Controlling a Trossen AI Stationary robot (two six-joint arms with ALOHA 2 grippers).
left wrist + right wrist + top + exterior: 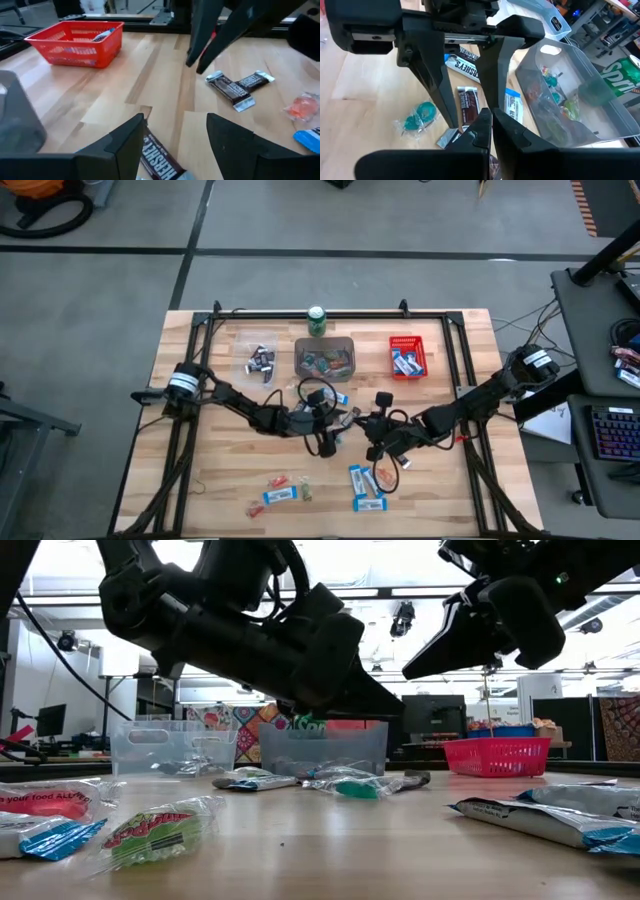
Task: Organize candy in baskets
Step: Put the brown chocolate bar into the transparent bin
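Candy bar (pixel 468 103) sits between your left gripper (pixel 462 107)'s spread fingers; lower squarely, then clench. Right gripper (pixel 491 131), fingers pressed together and empty, waits just beside.

Along the far edge of the wooden slatted tabletop (pixel 220 470) the clear plastic bin (pixel 259 361), the grey translucent bin (pixel 325 358) and the red slotted basket (pixel 407 356) stand left to right, the green drink can (pixel 317 320) behind the middle one, wrapped candy bars (pixel 366 486) lying scattered near the front edge.
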